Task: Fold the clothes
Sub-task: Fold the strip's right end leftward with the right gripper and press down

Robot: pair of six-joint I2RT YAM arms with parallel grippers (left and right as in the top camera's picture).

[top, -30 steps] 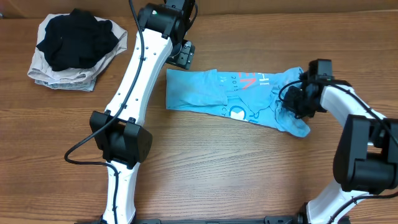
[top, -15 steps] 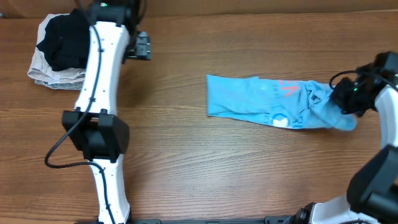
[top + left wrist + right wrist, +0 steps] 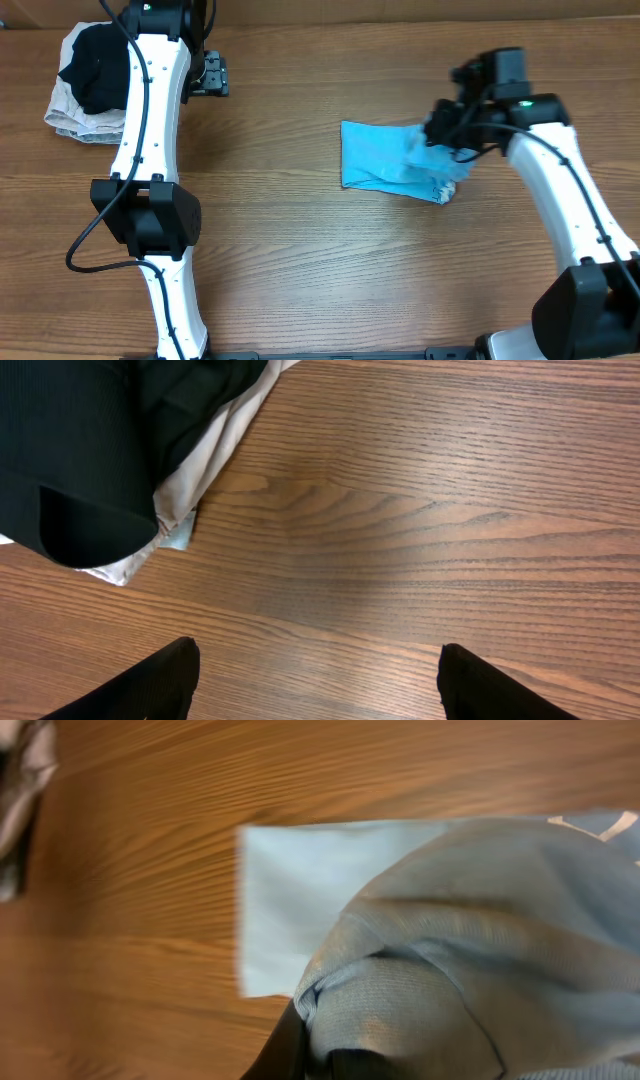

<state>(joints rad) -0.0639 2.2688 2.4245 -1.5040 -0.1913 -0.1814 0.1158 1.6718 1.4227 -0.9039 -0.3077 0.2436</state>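
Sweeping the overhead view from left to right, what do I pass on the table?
Beige folded cloth with the black garment piled on it → left pincer, open → light blue T-shirt → right pincer, gripping the T-shirt's right end.

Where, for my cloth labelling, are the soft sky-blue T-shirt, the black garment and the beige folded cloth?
sky-blue T-shirt (image 3: 375, 160), overhead view, on its flat left half.
black garment (image 3: 92, 65), overhead view, on its middle.
beige folded cloth (image 3: 80, 125), overhead view, on its lower edge.
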